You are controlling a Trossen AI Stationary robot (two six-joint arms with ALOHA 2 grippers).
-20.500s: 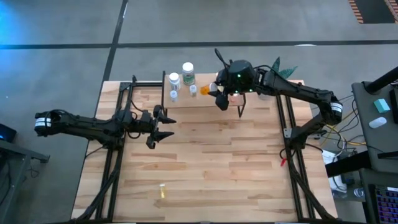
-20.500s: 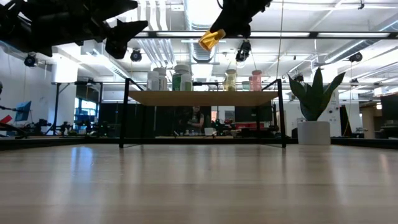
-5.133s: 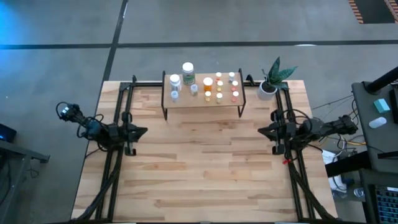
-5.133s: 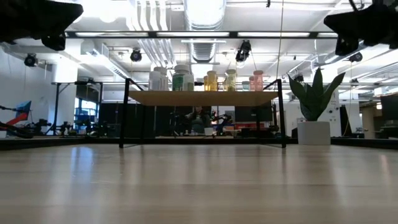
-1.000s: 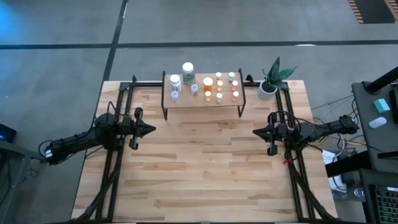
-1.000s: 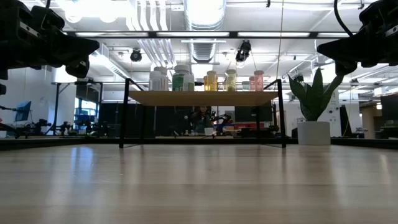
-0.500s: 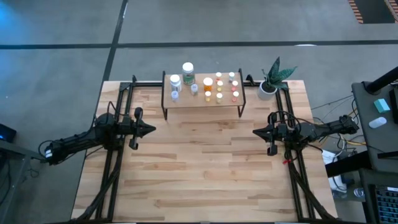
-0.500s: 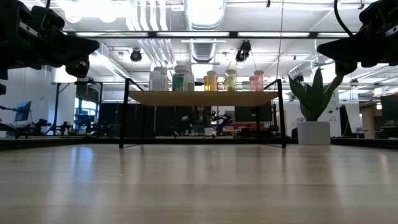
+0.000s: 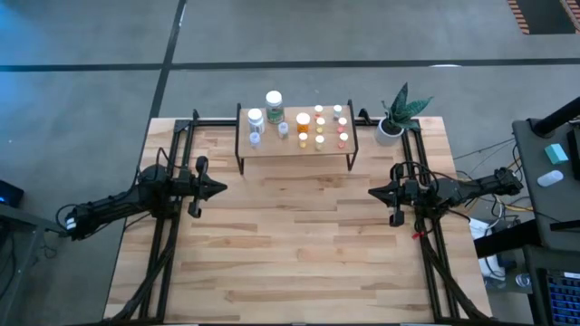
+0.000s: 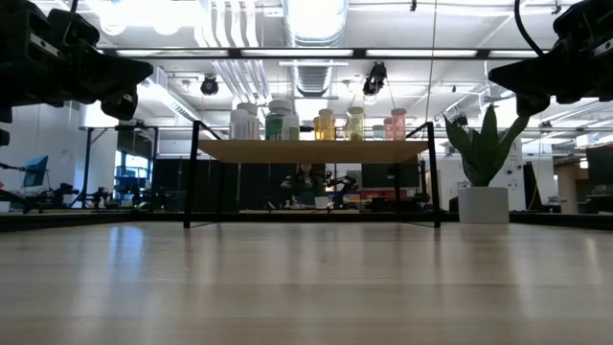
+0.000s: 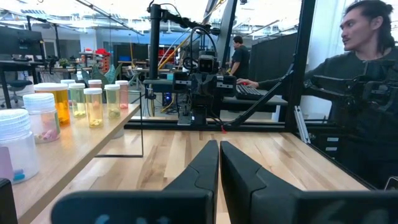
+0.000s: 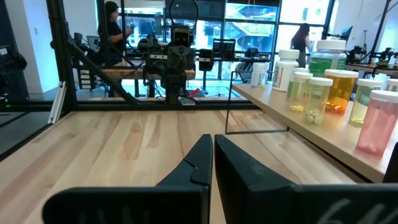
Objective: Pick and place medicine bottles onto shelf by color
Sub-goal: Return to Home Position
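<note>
The shelf stands at the table's far middle on thin black legs. Several medicine bottles stand on its top, white and clear ones at its left, amber, yellow and pink ones toward its right; they show too as bottles in the low view. My left gripper hovers shut over the table's left side, pointing right, with nothing in it. My right gripper hovers shut over the right side, pointing left, also bare. The wrist views show each pair of fingers closed together, left and right.
A potted plant in a white pot stands at the far right corner beside the shelf. Black arm frames run along both table sides. Bare wooden tabletop lies between the grippers and toward the near edge. A person sits beyond the table.
</note>
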